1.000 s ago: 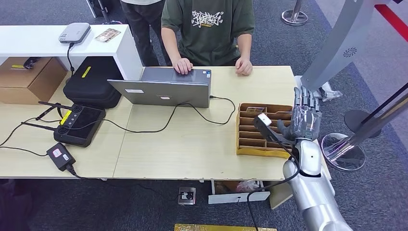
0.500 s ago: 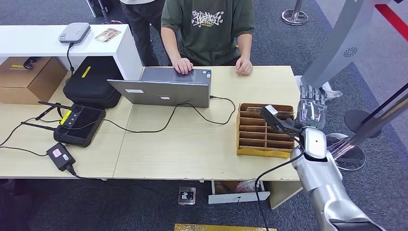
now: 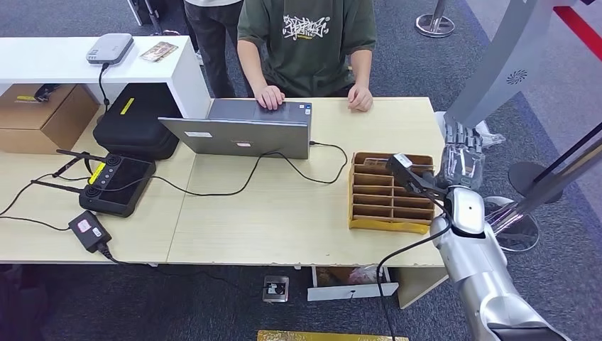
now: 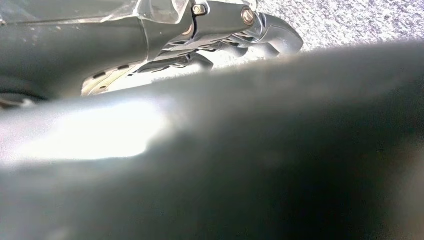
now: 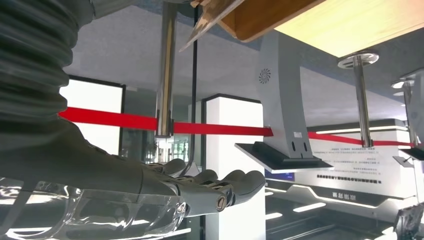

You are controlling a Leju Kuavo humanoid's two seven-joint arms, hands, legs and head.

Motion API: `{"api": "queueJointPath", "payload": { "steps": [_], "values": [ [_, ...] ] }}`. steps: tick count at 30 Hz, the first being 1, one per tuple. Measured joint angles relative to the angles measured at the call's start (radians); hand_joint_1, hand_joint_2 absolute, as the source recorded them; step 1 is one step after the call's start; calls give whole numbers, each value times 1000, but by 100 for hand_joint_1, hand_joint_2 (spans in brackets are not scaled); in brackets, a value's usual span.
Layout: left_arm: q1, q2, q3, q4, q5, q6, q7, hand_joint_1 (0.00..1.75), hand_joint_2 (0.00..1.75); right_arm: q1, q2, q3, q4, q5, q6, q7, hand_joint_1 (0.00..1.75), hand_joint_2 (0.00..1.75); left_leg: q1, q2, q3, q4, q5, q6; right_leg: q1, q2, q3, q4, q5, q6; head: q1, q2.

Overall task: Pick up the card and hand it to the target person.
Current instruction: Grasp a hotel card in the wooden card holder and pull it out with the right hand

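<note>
Grey carpet surrounds the wooden counter [image 3: 284, 206]. Card [image 3: 377, 162] sits in the far slot of the divided tray [image 3: 387, 190] at the counter's right edge. Right hand [image 3: 461, 158] hovers beyond that edge, released, grasping nothing. Risk: misaligned reach could shove the tray or snag the cable [image 3: 284, 160].

You are looking down on a pale wooden table [image 3: 284, 213] standing on grey-blue carpet [image 3: 419, 67], with a white counter [image 3: 64, 60] at its far left corner. From the right wrist you see a red barrier belt [image 5: 220, 128] strung between chrome posts [image 5: 165, 75], and lit white pillars [image 5: 232, 165] behind.
</note>
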State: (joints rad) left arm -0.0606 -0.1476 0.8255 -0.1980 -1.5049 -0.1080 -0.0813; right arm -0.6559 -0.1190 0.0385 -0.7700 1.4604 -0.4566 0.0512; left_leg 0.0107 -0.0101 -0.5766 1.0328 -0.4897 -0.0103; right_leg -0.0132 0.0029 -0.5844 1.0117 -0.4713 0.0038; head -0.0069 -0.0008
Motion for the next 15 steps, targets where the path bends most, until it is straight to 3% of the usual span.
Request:
{"api": "queueJointPath", "payload": {
  "steps": [5, 9, 15],
  "values": [
    [0, 3, 0, 0, 1, 0, 0, 0, 0, 4, -6, 0, -20, -7, 13, -7, 2, 175, 0, 0, 0, 0, 0, 0, 0, 0, 0, 0, 0, 0, 0, 0],
    [0, 4, 0, 0, 9, 0, 0, 0, 0, 4, -7, 0, -26, -18, 27, -15, 21, 175, 0, 0, 0, 0, 0, 0, 0, 0, 0, 0, 0, 0, 0, 0],
    [1, 6, 1, 0, 19, 0, 5, 0, 0, 4, -7, 0, -26, -18, 37, -16, 21, 175, 0, 0, 0, 0, 0, 0, 0, 0, 0, 0, 0, 0, 0, 0]
  ]
}}
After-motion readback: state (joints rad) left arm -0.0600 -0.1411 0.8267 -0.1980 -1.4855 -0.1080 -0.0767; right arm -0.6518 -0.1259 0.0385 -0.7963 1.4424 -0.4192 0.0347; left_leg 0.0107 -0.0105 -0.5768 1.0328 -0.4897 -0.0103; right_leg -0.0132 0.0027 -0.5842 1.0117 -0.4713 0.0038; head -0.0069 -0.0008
